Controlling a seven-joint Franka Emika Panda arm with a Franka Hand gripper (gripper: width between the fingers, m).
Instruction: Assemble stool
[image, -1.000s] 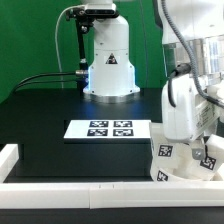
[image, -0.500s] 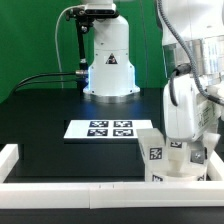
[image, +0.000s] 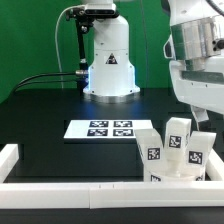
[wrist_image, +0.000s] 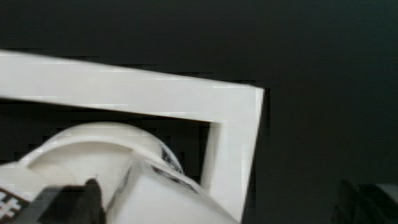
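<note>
The stool (image: 178, 152) stands upside down at the desk's (image: 50, 105) front corner on the exterior view's right, its three chunky white plastic legs, each tagged, pointing up beside the white rail (image: 70, 192). The arm hangs above it. In the wrist view, a flat-sided, tagged leg (wrist_image: 98, 165) lies below the hand (wrist_image: 222, 205), whose dark fingers (wrist_image: 68, 203) are released, spread wide, holding nothing.

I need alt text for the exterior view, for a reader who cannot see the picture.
A white stool stands upside down on a black table, its three tagged legs pointing up, at the exterior view's right beside the white edge rail. The robot arm is above it, and the marker board lies mid-table.
</note>
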